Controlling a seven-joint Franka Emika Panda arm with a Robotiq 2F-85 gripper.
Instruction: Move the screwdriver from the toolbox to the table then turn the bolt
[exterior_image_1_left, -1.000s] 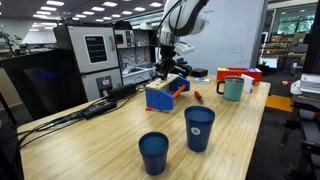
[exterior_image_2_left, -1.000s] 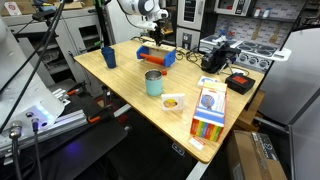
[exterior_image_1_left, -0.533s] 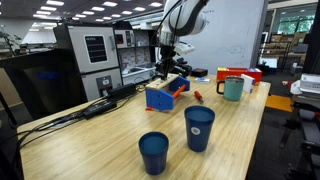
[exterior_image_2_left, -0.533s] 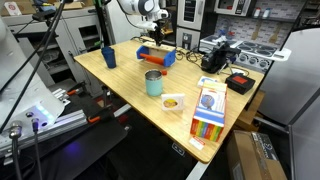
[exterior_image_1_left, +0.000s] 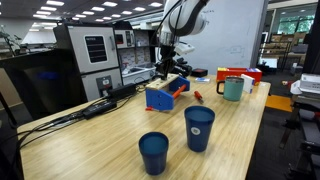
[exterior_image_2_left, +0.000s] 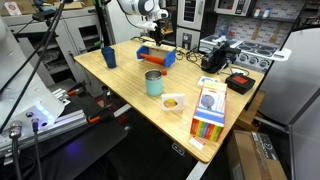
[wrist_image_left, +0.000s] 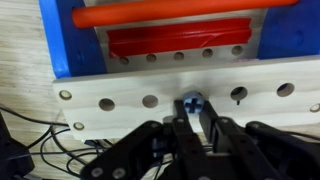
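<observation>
Wrist view: black tool pinches small blue bolt.

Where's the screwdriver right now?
In an exterior view the screwdriver lies on the table, between the blue toolbox and the teal mug.

Bare table beside blue cups — mug stands near toolbox

In an exterior view we see the gripper hanging just above the blue toolbox on the light-wood table; we cannot tell how its jaws stand. A teal mug stands nearer us, a blue cup off to the left, a flat black box far right.
</observation>
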